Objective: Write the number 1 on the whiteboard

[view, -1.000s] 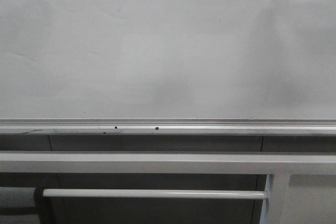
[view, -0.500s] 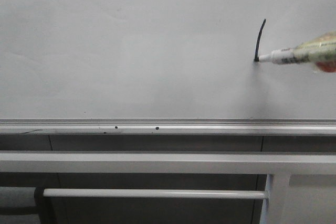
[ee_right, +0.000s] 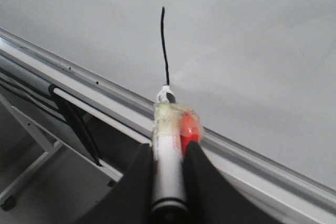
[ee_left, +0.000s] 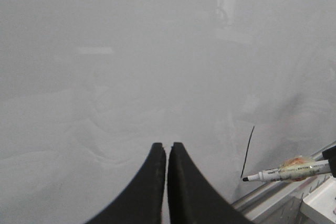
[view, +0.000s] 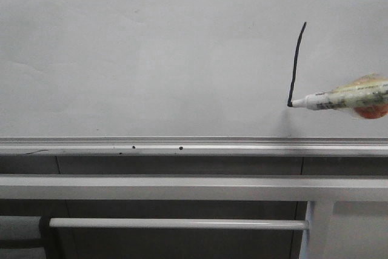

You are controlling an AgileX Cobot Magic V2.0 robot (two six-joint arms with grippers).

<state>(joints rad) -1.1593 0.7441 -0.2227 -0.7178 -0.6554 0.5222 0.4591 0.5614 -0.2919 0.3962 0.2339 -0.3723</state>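
Note:
The whiteboard [view: 151,59] fills the front view, with its silver edge rail [view: 182,145] below. The number 1 [view: 295,65] is a thin black slanted stroke on the board's right side; it also shows in the left wrist view [ee_left: 247,151] and the right wrist view [ee_right: 165,48]. A white marker [view: 342,99] with clear tape and a red patch has its black tip at the stroke's lower end. My right gripper [ee_right: 168,148] is shut on the marker [ee_right: 168,166]; the gripper itself is out of the front view. My left gripper [ee_left: 167,146] is shut and empty, facing bare board [ee_left: 131,66].
Below the rail run grey horizontal bars [view: 182,187] and a white rod [view: 176,224]. Small black dots [view: 180,148] sit on the rail. In the right wrist view the rail [ee_right: 252,163] and a dark frame leg [ee_right: 79,124] lie under the marker.
The marker moved down the board on the right side. Earlier the board was bare with the marker at the top right; the stroke has since grown downward to its present length.

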